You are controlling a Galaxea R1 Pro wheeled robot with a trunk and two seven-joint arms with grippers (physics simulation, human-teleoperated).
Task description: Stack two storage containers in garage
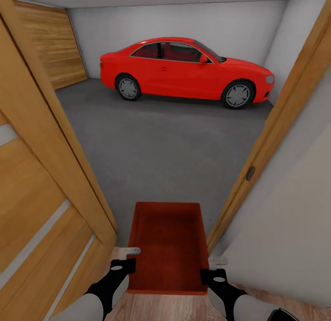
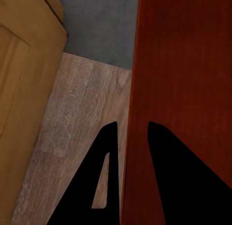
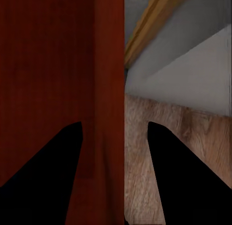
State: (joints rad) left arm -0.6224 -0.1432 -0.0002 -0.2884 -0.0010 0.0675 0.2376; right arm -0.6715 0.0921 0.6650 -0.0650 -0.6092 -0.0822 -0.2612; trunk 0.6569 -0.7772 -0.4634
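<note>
One orange-red open-top storage container [image 1: 168,247] hangs low in front of me in the doorway, held level between both arms, its far end over the threshold of the garage. My left gripper [image 1: 126,262] is shut on its left wall and my right gripper [image 1: 212,268] on its right wall. The left wrist view has the container's thin wall [image 2: 129,89] pinched between the black fingers [image 2: 104,186]. In the right wrist view the wall [image 3: 104,65] likewise runs between the fingers [image 3: 183,172]. Ahead lies the garage's grey concrete floor [image 1: 161,146].
An open orange wooden door [image 1: 41,210] stands close on my left, and the door frame [image 1: 276,128] and a white wall close on my right. A red car [image 1: 184,70] is parked across the back of the garage. Wood planks [image 1: 179,309] lie under me.
</note>
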